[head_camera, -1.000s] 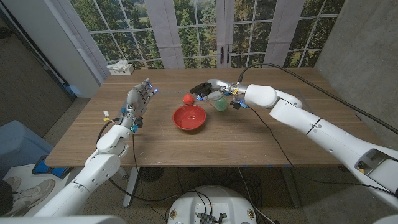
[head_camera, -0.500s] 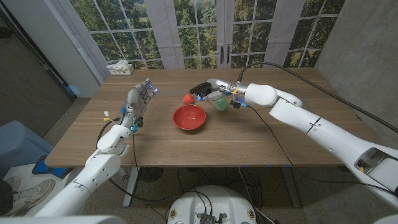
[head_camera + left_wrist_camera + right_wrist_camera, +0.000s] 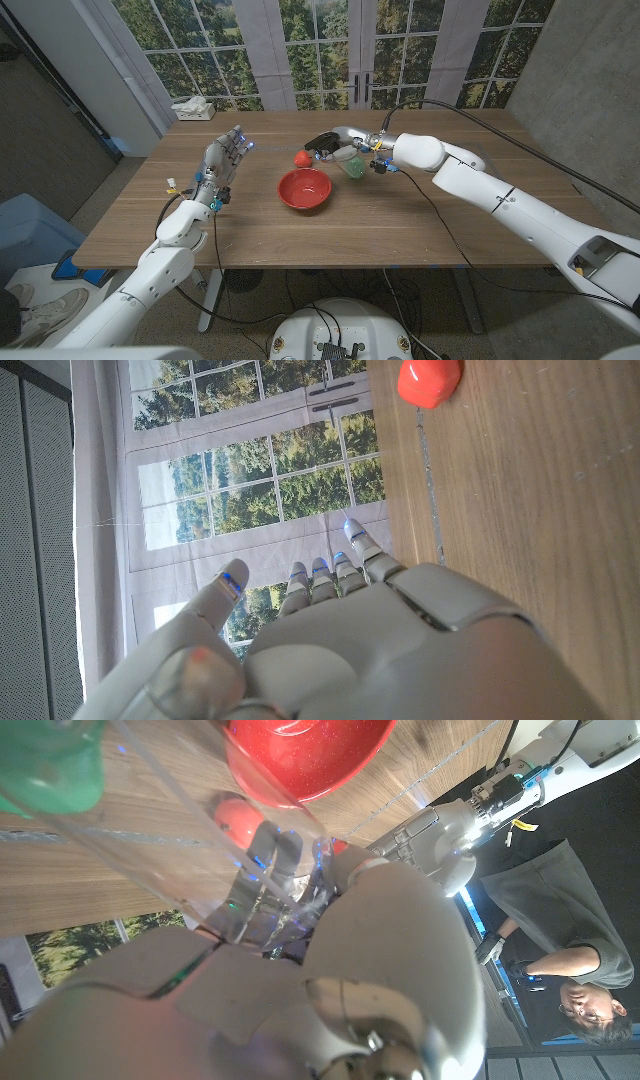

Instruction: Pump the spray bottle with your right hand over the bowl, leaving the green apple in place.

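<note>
Red bowl (image 3: 304,188) at desk (image 3: 400,225) centre, set to catch spray. Left hand (image 3: 222,160), nine o'clock of bowl: upright, fingers spread, idle. Right hand (image 3: 338,146), one o'clock: clamped on spray bottle (image 3: 349,163), angled bowlward for pumping. Small red object (image 3: 301,158), twelve o'clock, left undisturbed.

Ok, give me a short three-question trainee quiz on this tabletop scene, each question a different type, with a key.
1. True or false: the right hand grips the spray bottle.
2. Multiple choice: the red bowl sits A) on the table between the two hands, B) in the left hand, C) on the tissue box.
3. Fill in: the left hand's fingers are apart and hold ____.

Key: 1 true; 2 A; 3 nothing.
</note>
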`<action>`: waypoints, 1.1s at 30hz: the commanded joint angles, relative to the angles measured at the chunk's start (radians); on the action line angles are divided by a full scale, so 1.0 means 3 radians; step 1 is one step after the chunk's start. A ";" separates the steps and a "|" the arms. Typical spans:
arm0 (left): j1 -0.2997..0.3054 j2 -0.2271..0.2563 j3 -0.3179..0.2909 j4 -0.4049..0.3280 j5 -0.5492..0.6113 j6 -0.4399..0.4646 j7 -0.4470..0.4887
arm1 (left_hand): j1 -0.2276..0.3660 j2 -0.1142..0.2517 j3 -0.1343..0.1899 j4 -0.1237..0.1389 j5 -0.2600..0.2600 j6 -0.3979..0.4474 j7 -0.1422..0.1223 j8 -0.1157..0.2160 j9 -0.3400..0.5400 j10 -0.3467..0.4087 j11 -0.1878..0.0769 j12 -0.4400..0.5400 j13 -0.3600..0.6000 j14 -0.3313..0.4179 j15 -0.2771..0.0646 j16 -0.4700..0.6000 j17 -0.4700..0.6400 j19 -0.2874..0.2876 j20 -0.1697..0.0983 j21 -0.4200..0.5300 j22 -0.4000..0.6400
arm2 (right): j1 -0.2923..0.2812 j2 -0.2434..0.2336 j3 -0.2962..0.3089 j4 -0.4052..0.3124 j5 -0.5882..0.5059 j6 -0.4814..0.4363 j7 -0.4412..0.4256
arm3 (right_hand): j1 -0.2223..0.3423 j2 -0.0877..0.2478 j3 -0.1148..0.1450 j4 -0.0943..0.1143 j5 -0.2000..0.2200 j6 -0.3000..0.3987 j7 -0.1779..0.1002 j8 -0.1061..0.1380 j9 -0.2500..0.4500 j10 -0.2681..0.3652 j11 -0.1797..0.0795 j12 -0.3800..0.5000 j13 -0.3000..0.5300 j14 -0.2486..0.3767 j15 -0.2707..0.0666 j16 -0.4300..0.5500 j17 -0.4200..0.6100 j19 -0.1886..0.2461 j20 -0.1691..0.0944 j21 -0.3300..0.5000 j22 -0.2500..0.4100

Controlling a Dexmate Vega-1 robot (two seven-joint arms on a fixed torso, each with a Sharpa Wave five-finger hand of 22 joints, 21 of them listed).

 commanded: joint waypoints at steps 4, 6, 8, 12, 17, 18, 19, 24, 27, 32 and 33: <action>-0.0018 -0.0001 -0.0005 0.0031 -0.0016 -0.0010 -0.0025 | -0.0036 0.0233 0.0018 0.0003 0.0012 0.0014 -0.0020 0.0008 0.0018 -0.0015 -0.0018 -0.0008 0.0010 -0.0009 -0.0048 -0.0002 0.0000 0.0029 0.0000 -0.0014 0.0003 | 0.0034 0.0040 -0.0021 0.0049 -0.0005 0.0039 -0.0006 | -0.0020 0.0071 0.0450 -0.0083 0.0012 -0.0222 -0.0006 -0.0504 -0.0402 -0.0036 0.0017 0.0026 -0.0023 -0.0059 -0.0494 0.0247 0.0127 -0.0016 -0.0395 0.0028 0.0014; -0.0020 -0.0007 -0.0006 0.0039 -0.0023 -0.0018 -0.0033 | -0.0036 0.0233 0.0019 0.0004 0.0012 0.0012 -0.0022 0.0007 0.0018 -0.0016 -0.0019 -0.0009 0.0010 -0.0010 -0.0049 -0.0003 0.0000 0.0030 0.0000 -0.0016 0.0003 | 0.0071 0.0043 -0.0040 0.0040 0.0004 -0.0013 0.0064 | -0.0031 0.0067 0.0472 -0.0092 0.0011 -0.0424 -0.0006 -0.0772 -0.0578 -0.0042 0.0012 0.0039 -0.0045 -0.0068 -0.0497 0.0272 0.0126 -0.0034 -0.0396 0.0048 0.0018; -0.0021 -0.0004 -0.0008 0.0040 -0.0019 -0.0017 -0.0029 | -0.0037 0.0232 0.0019 0.0004 0.0012 0.0013 -0.0022 0.0007 0.0019 -0.0017 -0.0019 -0.0009 0.0010 -0.0009 -0.0050 -0.0002 0.0000 0.0031 0.0000 -0.0018 0.0003 | 0.0064 0.0054 -0.0032 0.0058 0.0020 0.0020 0.0046 | -0.0042 0.0069 0.0487 -0.0089 0.0012 -0.0326 0.0013 -0.0828 -0.0663 -0.0044 0.0006 0.0052 -0.0048 -0.0077 -0.0496 0.0276 0.0123 -0.0036 -0.0398 0.0057 0.0017; -0.0027 -0.0007 -0.0010 0.0051 -0.0030 -0.0019 -0.0041 | -0.0038 0.0231 0.0020 0.0004 0.0011 0.0015 -0.0021 0.0008 0.0019 -0.0017 -0.0018 -0.0009 0.0010 -0.0009 -0.0050 -0.0002 0.0000 0.0032 0.0000 -0.0023 0.0003 | 0.0086 0.0058 -0.0043 0.0058 0.0021 -0.0003 0.0076 | -0.0048 0.0073 0.0498 -0.0087 0.0012 -0.0294 0.0020 -0.0886 -0.0725 -0.0055 -0.0002 0.0069 -0.0031 -0.0077 -0.0499 0.0282 0.0121 -0.0037 -0.0392 0.0063 0.0016; -0.0038 -0.0007 -0.0010 0.0065 -0.0033 -0.0023 -0.0057 | -0.0038 0.0229 0.0021 0.0003 0.0011 0.0016 -0.0021 0.0008 0.0019 -0.0017 -0.0019 -0.0009 0.0010 -0.0009 -0.0049 -0.0003 -0.0001 0.0034 0.0001 -0.0028 0.0003 | 0.0092 0.0071 -0.0042 0.0087 0.0031 0.0038 0.0066 | -0.0059 0.0071 0.0516 -0.0090 0.0012 -0.0181 0.0022 -0.0966 -0.0832 -0.0062 -0.0007 0.0089 -0.0029 -0.0083 -0.0502 0.0293 0.0121 -0.0041 -0.0396 0.0071 0.0013; -0.0040 -0.0010 -0.0010 0.0069 -0.0033 -0.0026 -0.0058 | -0.0038 0.0229 0.0021 0.0003 0.0011 0.0016 -0.0023 0.0008 0.0019 -0.0016 -0.0017 -0.0008 0.0010 -0.0009 -0.0050 -0.0003 -0.0001 0.0035 0.0001 -0.0029 0.0003 | 0.0103 0.0072 -0.0046 0.0087 0.0036 0.0022 0.0086 | -0.0061 0.0072 0.0519 -0.0089 0.0012 -0.0157 0.0023 -0.0974 -0.0847 -0.0061 -0.0006 0.0088 -0.0035 -0.0084 -0.0501 0.0294 0.0120 -0.0041 -0.0396 0.0072 0.0013; -0.0043 -0.0012 -0.0010 0.0073 -0.0037 -0.0026 -0.0060 | -0.0038 0.0229 0.0022 0.0003 0.0011 0.0015 -0.0024 0.0008 0.0019 -0.0016 -0.0017 -0.0008 0.0010 -0.0009 -0.0050 -0.0003 -0.0001 0.0035 0.0000 -0.0030 0.0003 | 0.0095 0.0077 -0.0040 0.0099 0.0047 0.0045 0.0072 | -0.0063 0.0072 0.0521 -0.0089 0.0012 -0.0120 0.0022 -0.0977 -0.0861 -0.0059 -0.0005 0.0091 -0.0036 -0.0086 -0.0502 0.0296 0.0121 -0.0045 -0.0397 0.0072 0.0013; -0.0048 -0.0011 -0.0012 0.0082 -0.0039 -0.0026 -0.0065 | -0.0039 0.0227 0.0023 0.0002 0.0011 0.0016 -0.0022 0.0008 0.0019 -0.0016 -0.0017 -0.0008 0.0009 -0.0010 -0.0051 -0.0003 -0.0001 0.0036 0.0002 -0.0036 0.0004 | 0.0131 0.0087 -0.0058 0.0124 0.0052 0.0040 0.0116 | -0.0077 0.0075 0.0535 -0.0092 0.0009 0.0194 0.0041 -0.1025 -0.0997 -0.0065 0.0009 0.0132 -0.0018 -0.0106 -0.0506 0.0317 0.0124 -0.0060 -0.0405 0.0085 0.0013; -0.0049 -0.0013 -0.0013 0.0086 -0.0050 -0.0024 -0.0073 | -0.0039 0.0226 0.0023 0.0001 0.0011 0.0017 -0.0025 0.0008 0.0019 -0.0016 -0.0021 -0.0008 0.0009 -0.0010 -0.0051 -0.0004 -0.0001 0.0038 0.0002 -0.0039 0.0004 | 0.0143 0.0090 -0.0064 0.0136 0.0050 0.0049 0.0125 | -0.0084 0.0084 0.0543 -0.0090 0.0004 0.0505 0.0032 -0.1026 -0.1088 -0.0066 0.0028 0.0177 0.0011 -0.0113 -0.0509 0.0331 0.0122 -0.0065 -0.0404 0.0092 0.0010; -0.0049 -0.0020 -0.0015 0.0095 -0.0054 -0.0025 -0.0067 | -0.0040 0.0225 0.0024 0.0001 0.0011 0.0017 -0.0024 0.0008 0.0019 -0.0018 -0.0022 -0.0009 0.0009 -0.0010 -0.0051 -0.0004 -0.0002 0.0040 0.0001 -0.0044 0.0004 | 0.0179 0.0112 -0.0077 0.0170 0.0072 0.0033 0.0169 | -0.0085 0.0087 0.0552 -0.0094 0.0000 0.0839 0.0088 -0.1013 -0.1174 -0.0078 0.0053 0.0212 0.0032 -0.0126 -0.0509 0.0338 0.0118 -0.0074 -0.0408 0.0096 0.0008; -0.0050 -0.0018 -0.0015 0.0095 -0.0050 -0.0023 -0.0063 | -0.0040 0.0225 0.0024 0.0001 0.0011 0.0019 -0.0024 0.0009 0.0019 -0.0018 -0.0019 -0.0009 0.0009 -0.0010 -0.0051 -0.0004 -0.0002 0.0040 0.0001 -0.0045 0.0004 | 0.0180 0.0112 -0.0081 0.0171 0.0057 0.0033 0.0158 | -0.0085 0.0083 0.0552 -0.0096 -0.0001 0.0892 0.0112 -0.1007 -0.1185 -0.0081 0.0059 0.0205 0.0017 -0.0129 -0.0509 0.0337 0.0117 -0.0074 -0.0406 0.0098 0.0008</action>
